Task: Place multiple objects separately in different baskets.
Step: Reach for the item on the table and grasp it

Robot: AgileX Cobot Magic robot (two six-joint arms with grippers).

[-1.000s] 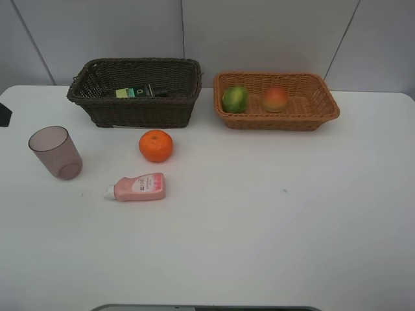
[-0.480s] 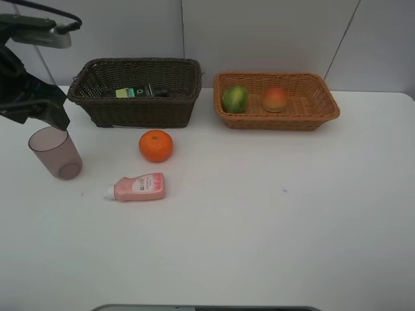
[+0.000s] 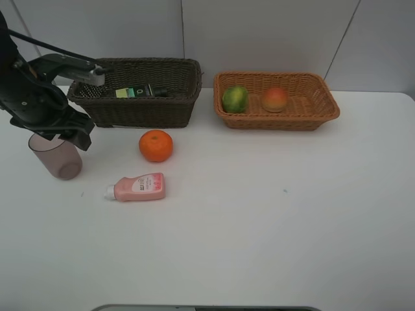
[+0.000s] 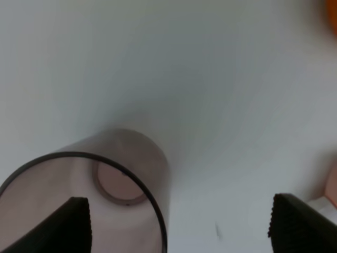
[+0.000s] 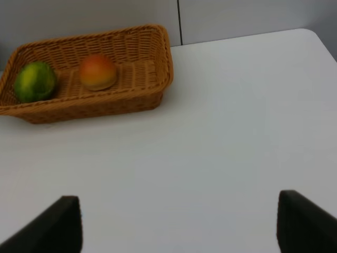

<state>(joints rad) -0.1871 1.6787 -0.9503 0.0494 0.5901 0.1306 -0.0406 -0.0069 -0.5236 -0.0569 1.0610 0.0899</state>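
The mauve cup (image 3: 57, 160) stands upright on the worktop (image 3: 259, 214), at its left side. The left tool (image 4: 181, 221) hangs just over it, jaws spread wide and grasping nothing. One finger seems to be above the rim, but this wrist view is blurred. The orange (image 3: 155, 145) and the pink bottle (image 3: 138, 187) lie on the worktop near the cup. The pump bottle (image 3: 139, 92) lies in the dark brown basket (image 3: 139, 111). The green fruit (image 3: 235, 99) and the peach (image 3: 275, 99) sit in the tan basket (image 3: 279, 122). The right tool (image 5: 179, 221) is released, with nothing between its jaws.
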